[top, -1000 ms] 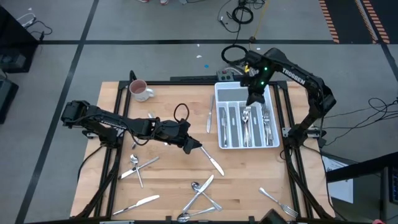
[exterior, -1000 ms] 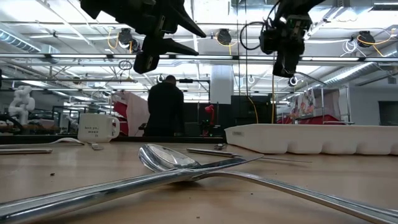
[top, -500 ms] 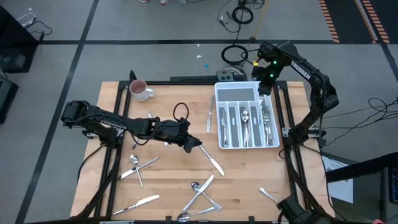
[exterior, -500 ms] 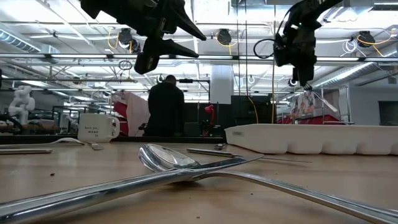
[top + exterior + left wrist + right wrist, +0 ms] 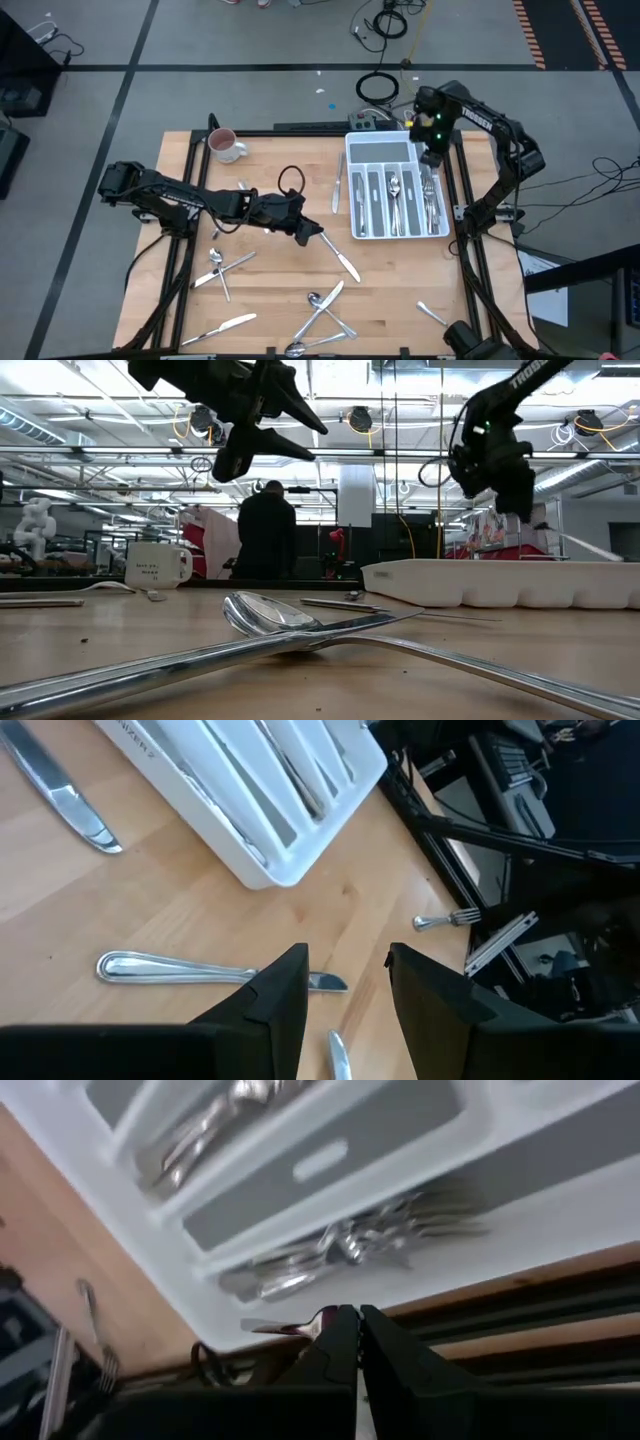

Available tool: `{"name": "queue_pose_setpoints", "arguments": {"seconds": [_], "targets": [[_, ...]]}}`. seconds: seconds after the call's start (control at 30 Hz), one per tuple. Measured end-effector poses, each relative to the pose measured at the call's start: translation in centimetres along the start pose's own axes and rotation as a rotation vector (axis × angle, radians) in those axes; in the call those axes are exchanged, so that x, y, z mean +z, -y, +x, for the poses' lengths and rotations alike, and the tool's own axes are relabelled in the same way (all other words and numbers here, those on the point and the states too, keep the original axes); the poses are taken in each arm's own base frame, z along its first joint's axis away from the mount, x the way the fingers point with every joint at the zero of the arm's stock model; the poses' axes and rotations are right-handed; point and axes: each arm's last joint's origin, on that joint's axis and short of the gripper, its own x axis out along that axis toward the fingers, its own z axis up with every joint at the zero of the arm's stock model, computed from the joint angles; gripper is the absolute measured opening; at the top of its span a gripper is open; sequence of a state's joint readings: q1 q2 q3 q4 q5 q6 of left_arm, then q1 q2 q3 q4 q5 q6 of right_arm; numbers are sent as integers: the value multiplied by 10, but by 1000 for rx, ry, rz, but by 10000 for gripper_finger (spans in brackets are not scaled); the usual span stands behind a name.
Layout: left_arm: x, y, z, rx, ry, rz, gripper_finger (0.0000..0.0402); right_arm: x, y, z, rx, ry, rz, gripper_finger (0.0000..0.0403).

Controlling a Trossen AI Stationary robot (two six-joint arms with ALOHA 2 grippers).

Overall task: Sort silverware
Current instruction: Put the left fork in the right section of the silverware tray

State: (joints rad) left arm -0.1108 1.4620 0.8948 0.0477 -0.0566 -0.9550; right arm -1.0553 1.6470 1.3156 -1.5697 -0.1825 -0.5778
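The white tray (image 5: 380, 140) stands at the table's far right with silverware lying in its slots (image 5: 395, 195). My right gripper (image 5: 432, 160) hangs above the tray's right-hand slot, where forks lie (image 5: 360, 1240), and is shut on a slim silver piece (image 5: 300, 1324). My left gripper (image 5: 315, 236) hovers open and holding nothing above the table's middle, over a table knife (image 5: 340, 258) that lies flat on the wood. More forks, spoons and knives lie loose toward the near edge (image 5: 325, 310). My right gripper pinches the slim silver piece by one end (image 5: 318, 1320) between its two fingertips. The fingers come from above, pointing steeply down. The piece (image 5: 590, 547) sticks out sideways and slants down from the gripper, clear of the tray.
A white-and-pink mug (image 5: 226, 146) stands at the far left. Loose pieces lie at the near left (image 5: 222, 265) (image 5: 225, 327), a fork at the near right (image 5: 430, 312), and a knife beside the tray's left wall (image 5: 337, 190). A person (image 5: 266, 535) stands beyond the table.
My right gripper has swung from over the tray's middle slots toward the table's far edge and then to above the right-hand slot. It has sunk and tipped on the way, and has stayed shut.
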Motion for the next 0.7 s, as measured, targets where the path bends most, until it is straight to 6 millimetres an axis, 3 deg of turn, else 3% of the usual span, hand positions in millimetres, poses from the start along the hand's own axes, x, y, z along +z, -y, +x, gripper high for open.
{"name": "queue_pose_setpoints", "arguments": {"seconds": [0.4,0.7], "targets": [[-1,-1,0,12,-8,1,147,-8,4,49,84,49,-18,0],[-1,-1,0,12,-7,1,147,-9,16,71,83,130,-14,0]]}}
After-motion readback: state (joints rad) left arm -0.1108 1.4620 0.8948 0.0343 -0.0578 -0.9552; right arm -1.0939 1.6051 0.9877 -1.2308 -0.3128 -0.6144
